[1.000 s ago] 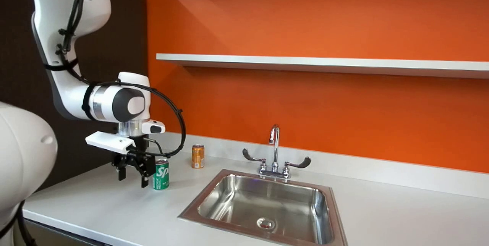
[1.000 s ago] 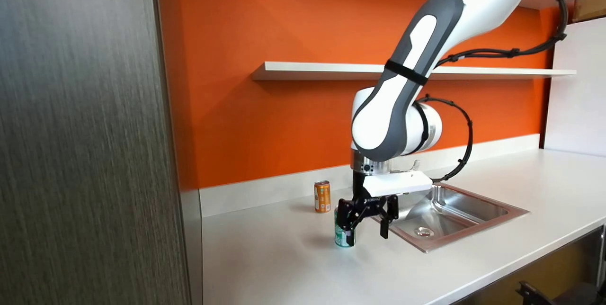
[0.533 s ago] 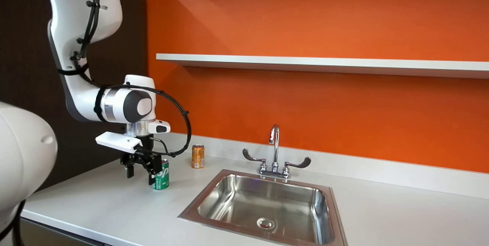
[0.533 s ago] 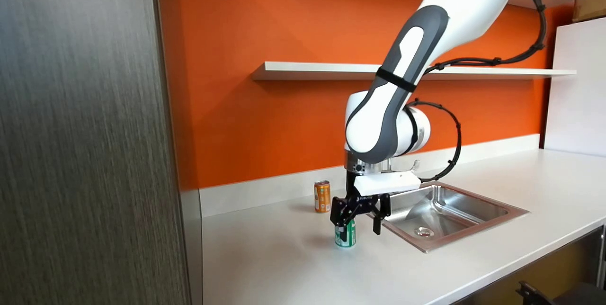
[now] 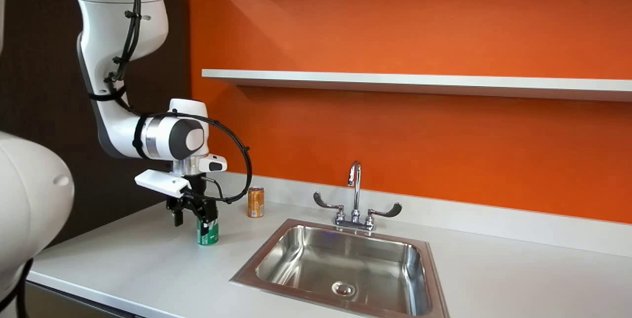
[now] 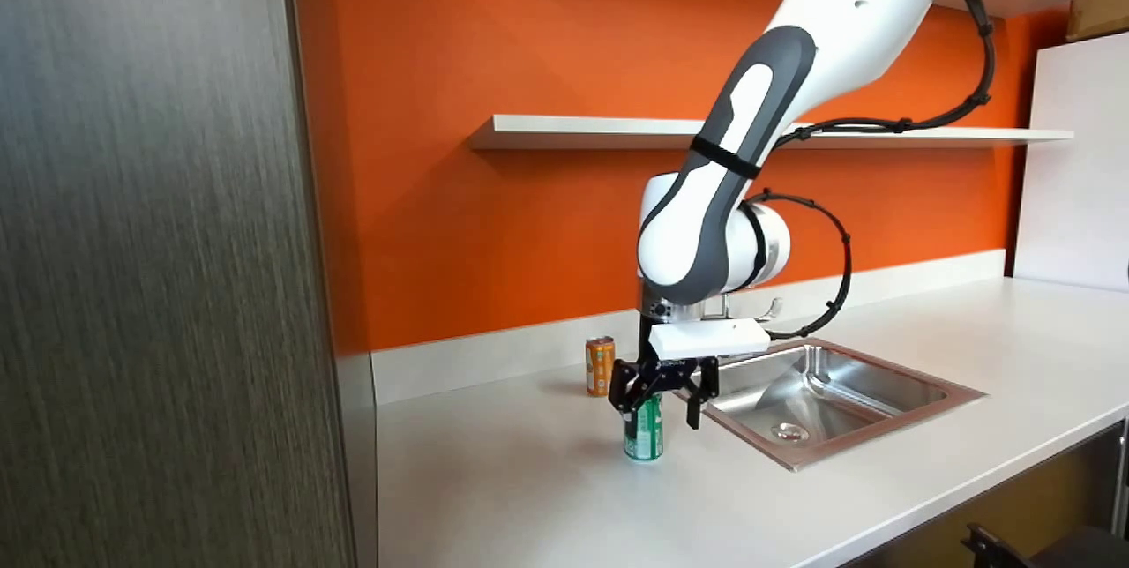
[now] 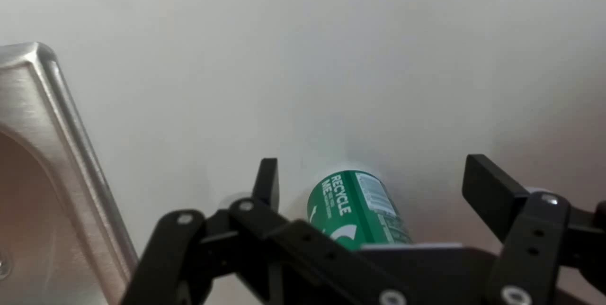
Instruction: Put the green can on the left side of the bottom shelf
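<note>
On the counter (image 5: 148, 268), near the sink (image 5: 340, 258), the green can (image 6: 648, 437) is seen upright, partly hidden by the gripper (image 5: 191, 227), whose fingers (image 7: 490, 191) are spread apart.

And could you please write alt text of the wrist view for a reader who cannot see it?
A green can on a pale countertop shows within the gap of an open black gripper, which hides part of it. Part of a steel sink appears at lower left.
</note>
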`<state>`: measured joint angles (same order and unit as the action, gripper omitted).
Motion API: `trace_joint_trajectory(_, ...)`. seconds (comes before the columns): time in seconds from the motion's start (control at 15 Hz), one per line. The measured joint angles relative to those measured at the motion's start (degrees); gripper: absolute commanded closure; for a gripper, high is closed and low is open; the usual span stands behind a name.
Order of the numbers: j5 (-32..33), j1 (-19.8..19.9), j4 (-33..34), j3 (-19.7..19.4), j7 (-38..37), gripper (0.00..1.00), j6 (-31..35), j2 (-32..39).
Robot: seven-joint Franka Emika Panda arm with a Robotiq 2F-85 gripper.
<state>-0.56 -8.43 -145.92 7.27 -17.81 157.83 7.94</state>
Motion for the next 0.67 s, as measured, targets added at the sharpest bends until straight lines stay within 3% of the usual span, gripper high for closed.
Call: trace_joint_trajectory(0.67, 4.03, -2.95, -0.07, -4.48, -6.43, 0.0, 9.51, 1.71)
